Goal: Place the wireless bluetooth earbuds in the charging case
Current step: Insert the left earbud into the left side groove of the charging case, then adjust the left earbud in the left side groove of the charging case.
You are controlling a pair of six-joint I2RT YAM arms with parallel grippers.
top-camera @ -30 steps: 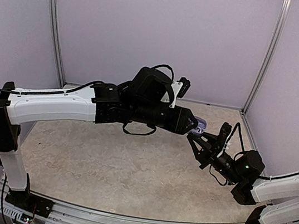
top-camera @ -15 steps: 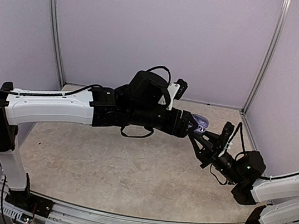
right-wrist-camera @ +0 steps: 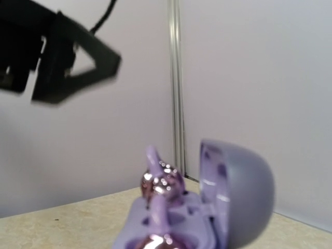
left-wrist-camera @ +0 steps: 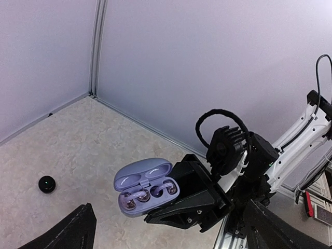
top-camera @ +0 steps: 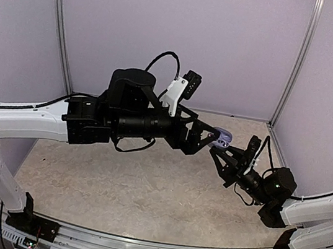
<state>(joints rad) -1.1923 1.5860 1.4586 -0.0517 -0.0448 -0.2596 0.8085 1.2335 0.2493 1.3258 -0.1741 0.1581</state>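
The lavender charging case [left-wrist-camera: 145, 187] stands open in the air, its lid tipped back, with my right gripper [top-camera: 220, 147] shut on its base. Two purple earbuds with shiny rounded ends lie in its wells, one on the left [left-wrist-camera: 134, 197] and one on the right [left-wrist-camera: 166, 185]. In the right wrist view the case [right-wrist-camera: 236, 202] fills the bottom and two earbuds show blurred in the tray. My left gripper [top-camera: 205, 138] hangs open just left of the case, apart from it, with nothing between its fingers [left-wrist-camera: 78, 231].
A small black round thing [left-wrist-camera: 46, 184] lies on the beige tabletop [top-camera: 144, 190], far left of the case. Lilac walls close the back and both sides. A metal rail [top-camera: 148, 247] runs along the near edge.
My left gripper has opened wide and pulled back to the left, away from the case, with its arm lifting. The right gripper and the case have stayed in place.
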